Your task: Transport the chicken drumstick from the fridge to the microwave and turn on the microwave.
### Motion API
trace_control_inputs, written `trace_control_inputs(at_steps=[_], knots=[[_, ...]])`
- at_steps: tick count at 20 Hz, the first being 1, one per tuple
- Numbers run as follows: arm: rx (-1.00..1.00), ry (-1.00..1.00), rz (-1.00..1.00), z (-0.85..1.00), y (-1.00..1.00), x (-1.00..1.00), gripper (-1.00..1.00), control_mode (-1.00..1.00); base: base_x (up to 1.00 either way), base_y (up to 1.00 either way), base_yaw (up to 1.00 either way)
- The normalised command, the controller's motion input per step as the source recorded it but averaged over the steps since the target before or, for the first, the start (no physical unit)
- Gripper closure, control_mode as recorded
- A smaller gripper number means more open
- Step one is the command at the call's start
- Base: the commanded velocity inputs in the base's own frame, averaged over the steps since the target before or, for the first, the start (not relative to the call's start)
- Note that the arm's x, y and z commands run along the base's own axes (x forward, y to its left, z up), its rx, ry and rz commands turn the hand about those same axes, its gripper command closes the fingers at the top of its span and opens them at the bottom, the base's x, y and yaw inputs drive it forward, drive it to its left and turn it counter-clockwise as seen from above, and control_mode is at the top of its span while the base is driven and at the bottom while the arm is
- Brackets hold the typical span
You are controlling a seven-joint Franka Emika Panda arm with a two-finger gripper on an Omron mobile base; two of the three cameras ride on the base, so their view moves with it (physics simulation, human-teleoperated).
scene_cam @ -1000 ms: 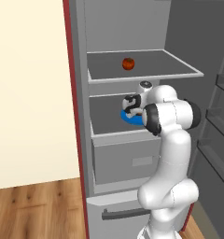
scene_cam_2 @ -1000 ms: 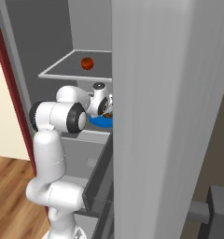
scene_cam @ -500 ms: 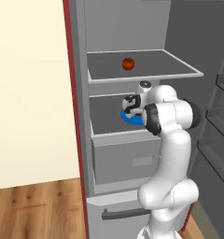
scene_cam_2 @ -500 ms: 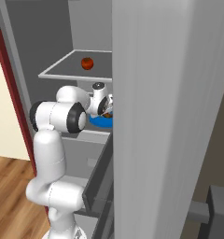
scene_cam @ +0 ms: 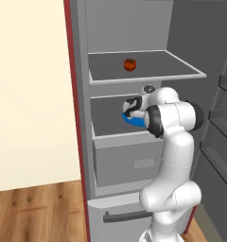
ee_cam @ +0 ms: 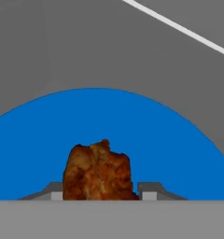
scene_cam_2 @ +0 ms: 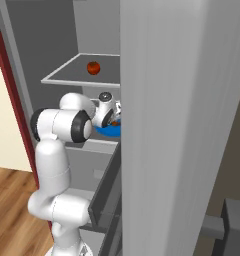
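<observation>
In the hand view the claw point(ee_cam: 101, 193) sat low over the chicken drumstick point(ee_cam: 99, 172), one finger tip point(ee_cam: 55, 191) at each side of the brown meat with the jaws about half spread; whether they were already gripping it I could not tell. The drumstick lay on a blue plate point(ee_cam: 39, 149) on the middle shelf point(scene_cam: 106, 120) of the fridge point(scene_cam: 82, 142). The risk, as I judged it, was a shallow pinch near the lumpy end: the meat could squirt out or roll across the plate, or the plate could be dragged along. Farther back, the upper shelf point(scene_cam: 181, 71), carrying a round red fruit point(scene_cam: 130, 64), hung close above the wrist, so a steep lift could knock it.
</observation>
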Motion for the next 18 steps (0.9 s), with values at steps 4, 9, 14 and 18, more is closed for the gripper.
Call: trace_control_inputs(at_steps=[4,9,14,18], knots=[[0.08,-0.06,0.0,0.01,0.0,-0.09,1.0,-1.0,0.0,0.0,0.0],[0.07,-0.04,0.0,0.04,-0.02,-0.39,1.0,-1.0,0.0,0.0,0.0],[0.08,-0.05,0.0,0.18,-0.04,-0.55,1.0,-1.0,0.0,0.0,0.0],[0.12,0.0,0.0,0.38,-0.02,-0.52,1.0,-1.0,0.0,0.0,0.0]])
